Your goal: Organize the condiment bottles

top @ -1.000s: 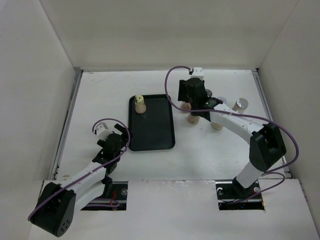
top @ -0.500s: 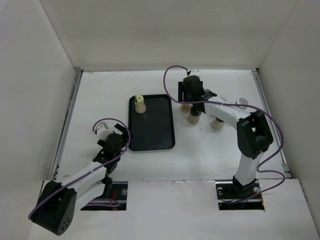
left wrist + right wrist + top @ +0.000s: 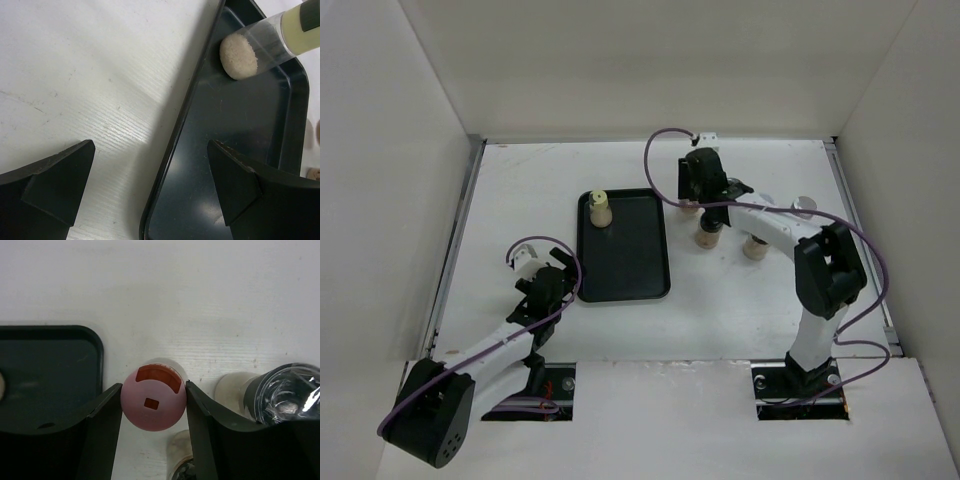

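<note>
In the right wrist view a pink-capped condiment bottle (image 3: 153,405) stands upright on the white table, and my right gripper (image 3: 153,386) is shut on its cap, with a finger touching each side. From above, that gripper (image 3: 698,195) sits just right of the black tray (image 3: 625,270) and hides the pink cap. A yellow-capped bottle (image 3: 601,208) stands in the tray's far left corner, also seen as a bottle (image 3: 250,50) in the left wrist view. My left gripper (image 3: 150,150) is open over the tray's near left edge and holds nothing.
More bottles stand to the right of the held one: a dark-capped one (image 3: 708,236), a tan one (image 3: 754,248) and a silver-capped one (image 3: 804,205). A clear-topped bottle (image 3: 285,400) crowds my right finger. White walls enclose the table.
My right arm swung its elbow in and the gripper shifted slightly left. Its jaws closed on the pink cap. The left arm stayed put.
</note>
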`<state>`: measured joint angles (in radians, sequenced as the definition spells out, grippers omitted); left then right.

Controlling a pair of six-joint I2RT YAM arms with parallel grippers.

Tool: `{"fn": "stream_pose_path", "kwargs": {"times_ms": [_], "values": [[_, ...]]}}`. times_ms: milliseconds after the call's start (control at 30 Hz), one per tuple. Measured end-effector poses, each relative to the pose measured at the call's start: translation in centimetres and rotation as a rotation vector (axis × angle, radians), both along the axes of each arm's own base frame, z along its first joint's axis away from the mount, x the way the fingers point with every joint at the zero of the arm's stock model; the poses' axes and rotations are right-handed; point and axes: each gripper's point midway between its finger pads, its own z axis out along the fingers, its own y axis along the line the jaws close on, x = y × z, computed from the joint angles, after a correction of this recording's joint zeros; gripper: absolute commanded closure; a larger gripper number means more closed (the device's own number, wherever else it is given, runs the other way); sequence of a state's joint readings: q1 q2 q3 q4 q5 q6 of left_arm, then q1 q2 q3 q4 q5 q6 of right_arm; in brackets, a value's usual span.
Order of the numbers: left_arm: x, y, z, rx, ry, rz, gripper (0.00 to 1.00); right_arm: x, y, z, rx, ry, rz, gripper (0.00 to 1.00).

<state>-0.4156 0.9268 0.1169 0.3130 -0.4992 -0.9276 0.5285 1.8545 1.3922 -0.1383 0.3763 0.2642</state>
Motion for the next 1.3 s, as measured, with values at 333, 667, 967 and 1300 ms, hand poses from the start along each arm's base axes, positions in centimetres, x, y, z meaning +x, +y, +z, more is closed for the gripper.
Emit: {"fn": "stream_pose_path", "kwargs": {"times_ms": [333, 667, 967, 1300], "values": [[0.1, 0.0, 0.1, 0.000, -0.006, -0.001, 0.00, -1.2, 10.5, 8.0, 0.117, -0.206, 0.179, 0.56], [0.1, -0.2, 0.3, -0.002, -0.013, -0.007, 0.00, -0.1, 17.9, 1.1, 0.085, -0.131, 0.270, 0.55], [0.1, -0.2, 0.4, -0.003, -0.013, -0.008, 0.00, -0.1, 18.5, -0.6, 0.092, -0.099, 0.260, 0.21], [0.1, -0.2, 0.3, -0.002, -0.012, -0.008, 0.00, -2.7, 16.2, 2.4, 0.107, -0.117, 0.247, 0.36]]}}
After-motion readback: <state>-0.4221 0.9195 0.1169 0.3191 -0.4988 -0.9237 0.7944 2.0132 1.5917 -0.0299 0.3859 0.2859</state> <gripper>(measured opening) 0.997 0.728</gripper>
